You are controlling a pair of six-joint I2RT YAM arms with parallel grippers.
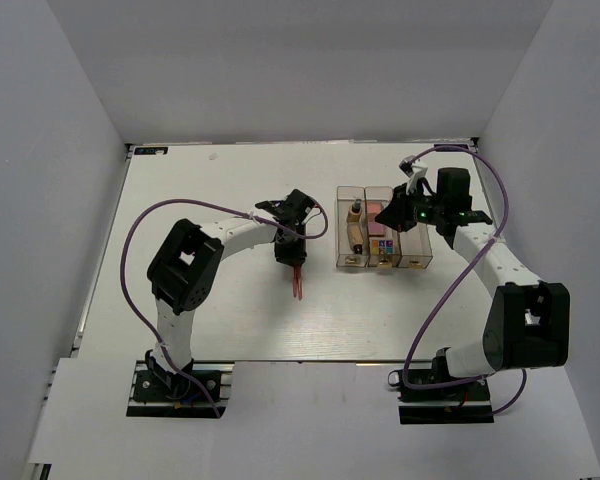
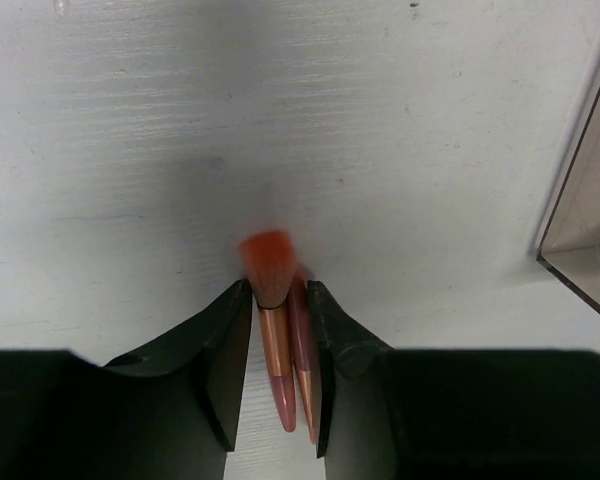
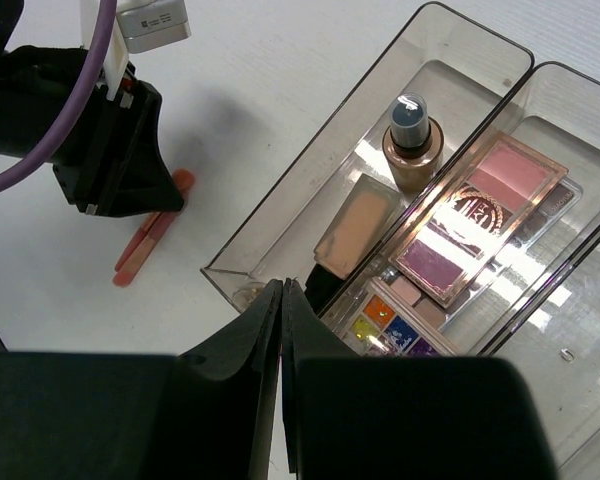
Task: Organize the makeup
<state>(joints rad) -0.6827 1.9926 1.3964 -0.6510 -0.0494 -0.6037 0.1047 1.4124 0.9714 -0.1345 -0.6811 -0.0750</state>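
Sticks (image 2: 277, 350) lie lengthwise between the left tool's parted fingers, brush tip pointing past its fingertips; right tool (image 3: 281, 290) closed, empty.

The top view looks down from high above the near edge of the table (image 1: 220, 320), well off, and takes in all four edges. The left wrist view sits close over the table, facing down past the left fingers (image 2: 210, 370) at the sticks (image 2: 277, 340), with a corner of the box (image 2: 585, 200) at its right. The right wrist view slants down past the right fingers (image 3: 245, 350) from over the box, roughly toward the far left corner. All three views share the sticks and the box's left compartment.
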